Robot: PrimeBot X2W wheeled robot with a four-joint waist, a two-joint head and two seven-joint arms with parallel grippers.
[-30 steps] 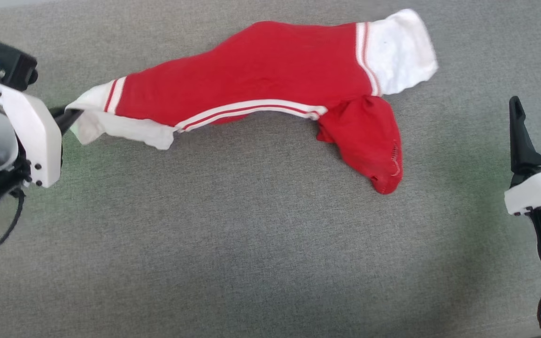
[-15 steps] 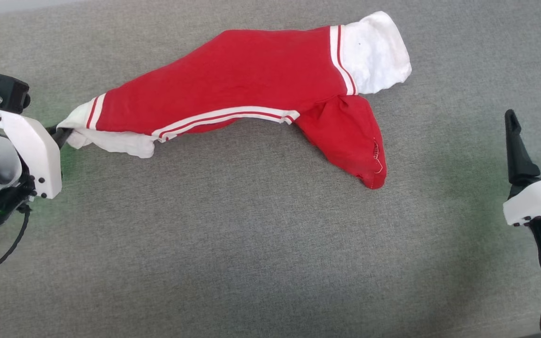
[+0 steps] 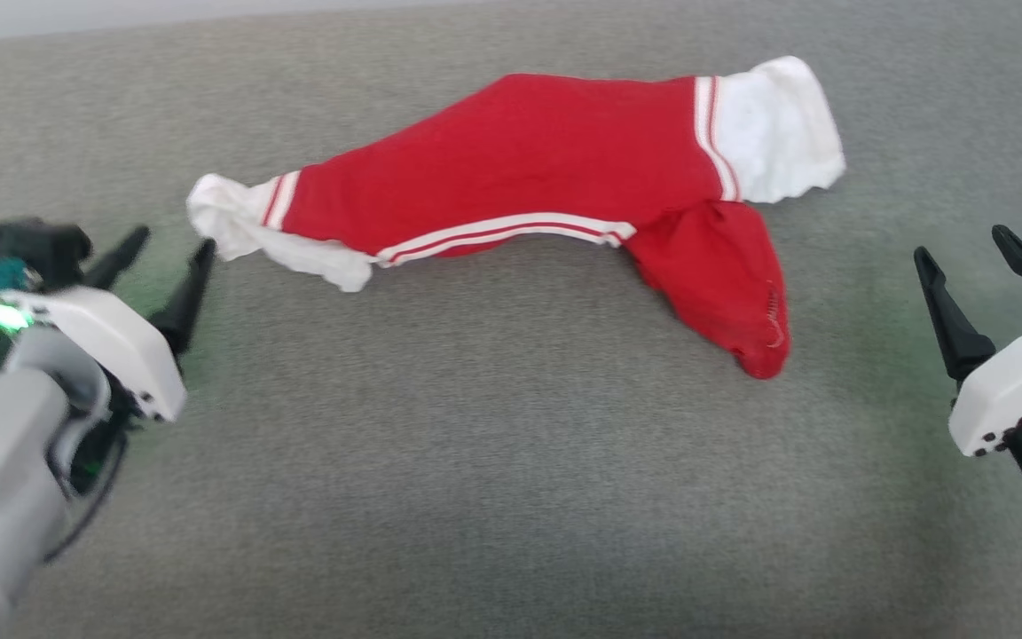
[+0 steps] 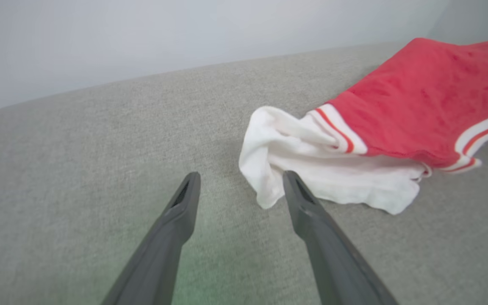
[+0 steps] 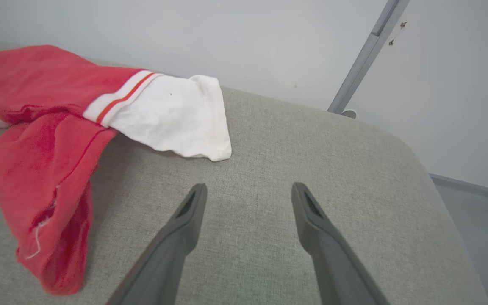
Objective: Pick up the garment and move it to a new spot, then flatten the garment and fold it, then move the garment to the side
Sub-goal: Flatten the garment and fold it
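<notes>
The bright red knit T-shirt with white sleeve ends (image 3: pixel 529 169) lies twisted across the far middle of the grey cloth-covered counter (image 3: pixel 475 461). To flatten it I'd regrip the crumpled left sleeve low, take the right one too, and draw them apart evenly. My left fingers (image 3: pixel 187 293) and right fingers (image 3: pixel 941 302) gape wide and empty; a second ago the left pinched that sleeve.
</notes>
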